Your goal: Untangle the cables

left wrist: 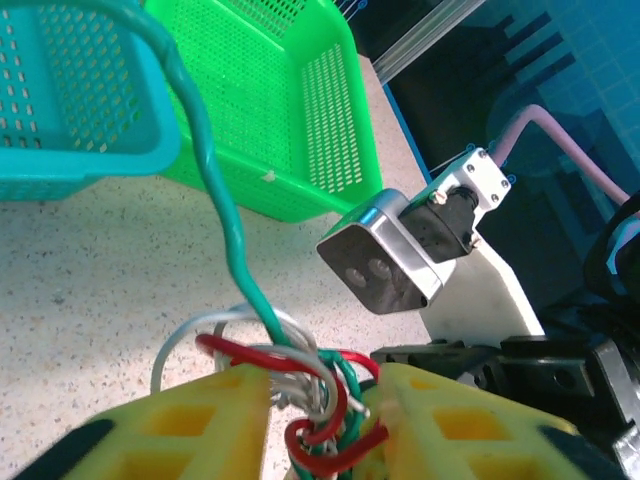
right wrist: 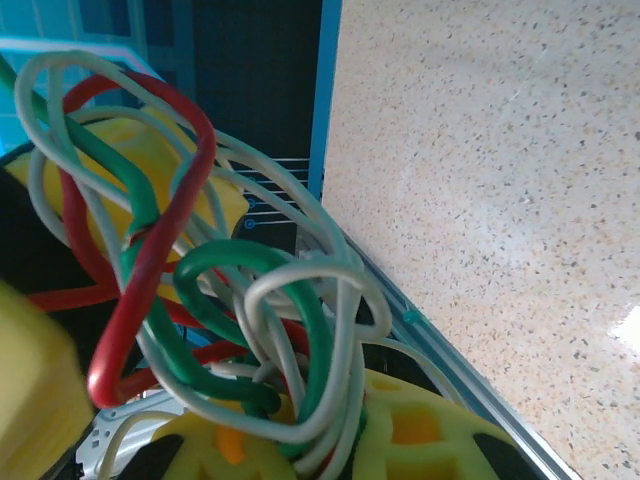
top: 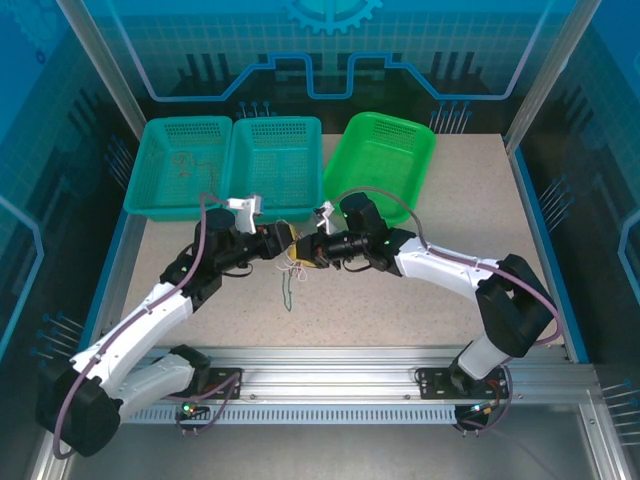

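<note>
The left gripper [top: 286,240] is still closing, the right gripper [top: 304,248] clamped tight on the tangled cables [top: 296,266], one green strand [top: 287,296] dangling toward the table [top: 430,310].

You're looking into a robotics lab cell: aluminium frame posts [top: 100,70], blue backdrop panels [top: 330,50] printed with a gear and circuit traces, a speckled table [top: 420,310], and an aluminium rail [top: 330,385] carrying both arm bases [top: 470,376].

Cables [right wrist: 174,215]: smooth, glossy plastic sheathing. Baskets [top: 275,160]: perforated plastic. Table [top: 400,300]: speckled, smooth, faintly shiny. Camera housing [left wrist: 380,250]: brushed metal.
</note>
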Robot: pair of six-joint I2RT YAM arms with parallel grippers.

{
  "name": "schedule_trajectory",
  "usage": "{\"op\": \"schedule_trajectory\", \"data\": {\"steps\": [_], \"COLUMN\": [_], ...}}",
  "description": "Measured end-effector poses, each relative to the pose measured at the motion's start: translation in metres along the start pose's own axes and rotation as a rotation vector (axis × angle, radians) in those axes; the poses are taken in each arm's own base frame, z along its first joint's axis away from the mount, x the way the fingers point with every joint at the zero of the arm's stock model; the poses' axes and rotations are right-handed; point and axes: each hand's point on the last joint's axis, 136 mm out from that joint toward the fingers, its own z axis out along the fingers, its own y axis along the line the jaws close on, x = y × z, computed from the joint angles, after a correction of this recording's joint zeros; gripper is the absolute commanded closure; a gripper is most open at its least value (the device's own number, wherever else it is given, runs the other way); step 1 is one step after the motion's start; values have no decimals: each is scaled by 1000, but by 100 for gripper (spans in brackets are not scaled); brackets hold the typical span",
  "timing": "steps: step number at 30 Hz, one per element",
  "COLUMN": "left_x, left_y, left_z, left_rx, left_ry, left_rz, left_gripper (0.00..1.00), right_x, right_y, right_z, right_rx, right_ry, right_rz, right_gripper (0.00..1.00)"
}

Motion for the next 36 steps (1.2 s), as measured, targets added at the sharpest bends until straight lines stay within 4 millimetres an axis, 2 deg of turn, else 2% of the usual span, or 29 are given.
{"op": "schedule_trajectory", "data": {"steps": [1, 2, 10, 15, 18, 21, 28, 30, 32, 34, 36], "left_x": [-1, -2, -8, 8, 15, 12, 15, 17, 16, 13, 6], "left_y": [1, 1, 7, 17, 15, 14, 24, 24, 23, 26, 34], "left_z": [0, 0, -10, -19, -19, -18, -15, -14, -14, -15, -19], "left_rx": [-4, -8, -45, 7, 51, 77, 70, 74, 83, 77, 53], "left_ry": [-7, -11, -58, -15, 21, 14, 8, 16, 14, 4, -29], "left_rz": [-3, -10, -59, -167, -194, -204, -257, -270, -270, -272, -276], "left_gripper": [96, 100, 100, 100, 100, 100, 100, 100, 100, 100, 100], "right_x": [0, 0, -5, -3, 4, 2, -3, -2, -2, -6, -11], "right_y": [1, 1, 5, 2, -1, 3, -2, -1, 0, -2, -1], "right_z": [0, 0, -5, -22, -23, -23, -20, -21, -21, -17, -18], "right_rx": [-2, -1, -69, -173, -197, -228, -329, -346, -342, -285, -206], "right_ry": [1, 1, -32, -56, -35, -38, -59, -60, -57, -67, -99], "right_rz": [-2, -1, 25, 37, 52, 63, 154, 168, 166, 128, 67], "right_gripper": [100, 100, 98, 96, 98, 98, 97, 91, 78, 59, 50]}}
